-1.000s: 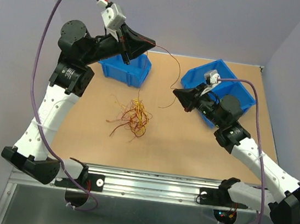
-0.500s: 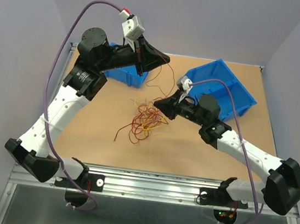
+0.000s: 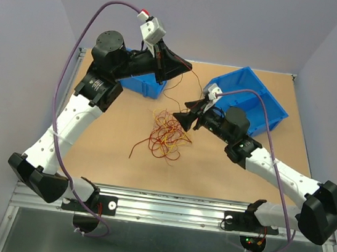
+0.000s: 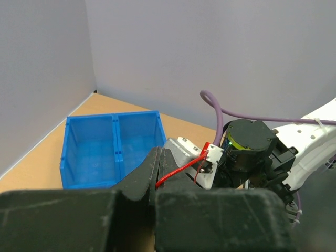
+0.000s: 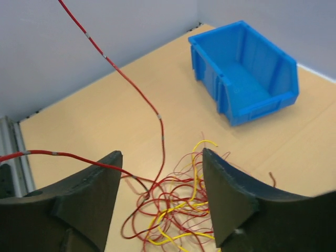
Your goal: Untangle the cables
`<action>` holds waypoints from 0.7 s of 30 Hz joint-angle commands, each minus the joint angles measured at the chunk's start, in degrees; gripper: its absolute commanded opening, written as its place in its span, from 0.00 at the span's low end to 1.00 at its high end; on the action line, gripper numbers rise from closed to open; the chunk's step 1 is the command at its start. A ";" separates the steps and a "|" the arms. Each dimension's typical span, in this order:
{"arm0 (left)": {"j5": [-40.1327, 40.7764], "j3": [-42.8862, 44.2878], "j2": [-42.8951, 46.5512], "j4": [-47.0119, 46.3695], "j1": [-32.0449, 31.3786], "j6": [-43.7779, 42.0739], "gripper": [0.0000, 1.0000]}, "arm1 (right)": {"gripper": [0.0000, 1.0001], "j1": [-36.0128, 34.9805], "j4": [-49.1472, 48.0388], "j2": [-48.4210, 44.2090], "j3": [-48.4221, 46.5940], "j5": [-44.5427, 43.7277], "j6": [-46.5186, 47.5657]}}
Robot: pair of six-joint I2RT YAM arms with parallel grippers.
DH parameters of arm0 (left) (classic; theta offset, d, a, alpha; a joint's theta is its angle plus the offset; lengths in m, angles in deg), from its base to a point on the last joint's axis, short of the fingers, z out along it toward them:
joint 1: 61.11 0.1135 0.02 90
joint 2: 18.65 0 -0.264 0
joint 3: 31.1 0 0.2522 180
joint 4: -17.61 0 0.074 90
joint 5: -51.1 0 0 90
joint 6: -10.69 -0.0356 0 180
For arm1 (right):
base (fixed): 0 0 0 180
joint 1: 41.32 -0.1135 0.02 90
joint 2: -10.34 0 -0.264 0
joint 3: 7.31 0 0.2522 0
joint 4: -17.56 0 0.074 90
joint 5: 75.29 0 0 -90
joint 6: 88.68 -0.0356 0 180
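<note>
Table (image 3: pixel 107 140) carries cables (image 3: pixel 167 135), left bin (image 3: pixel 139 85), right bin (image 3: pixel 268 105).

Small blue bin (image 3: pixel 141 86) half hidden under left arm (image 3: pixel 76 117), red cable (image 5: pixel 105 55) cut by top edge

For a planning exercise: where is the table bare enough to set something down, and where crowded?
Bare board: between the cables and the front rail; between the cables and the left arm. Crowded: around the cables, by the right gripper.

Bright, even light; faint shadows; little blur
</note>
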 commanded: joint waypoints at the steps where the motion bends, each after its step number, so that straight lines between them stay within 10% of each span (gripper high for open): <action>1: -0.05 -0.12 1.15 -1.98 -0.28 0.09 0.00 | 0.74 -0.21 -2.69 -2.09 0.79 -2.31 1.56; 11: -1.63 0.41 0.09 -1.89 -0.71 1.41 0.00 | 0.75 -0.21 -2.42 2.65 -1.67 -1.34 1.82; 13: -1.63 0.50 0.09 -1.98 -0.72 1.58 0.00 | 0.61 -0.21 -2.34 3.18 -2.20 0.32 1.21; 14: -1.55 0.50 0.09 -1.89 -0.72 1.58 0.00 | 0.33 -0.21 -2.16 3.44 -2.81 0.77 0.94; 17: 1.17 0.06 -0.09 -1.71 -0.63 1.76 0.00 | 0.01 -0.21 -2.07 3.01 -2.73 0.60 -0.02; 21: 3.81 0.84 -3.15 -1.19 2.00 3.42 0.00 | 0.01 -0.29 -2.16 1.08 -1.94 -3.69 -2.83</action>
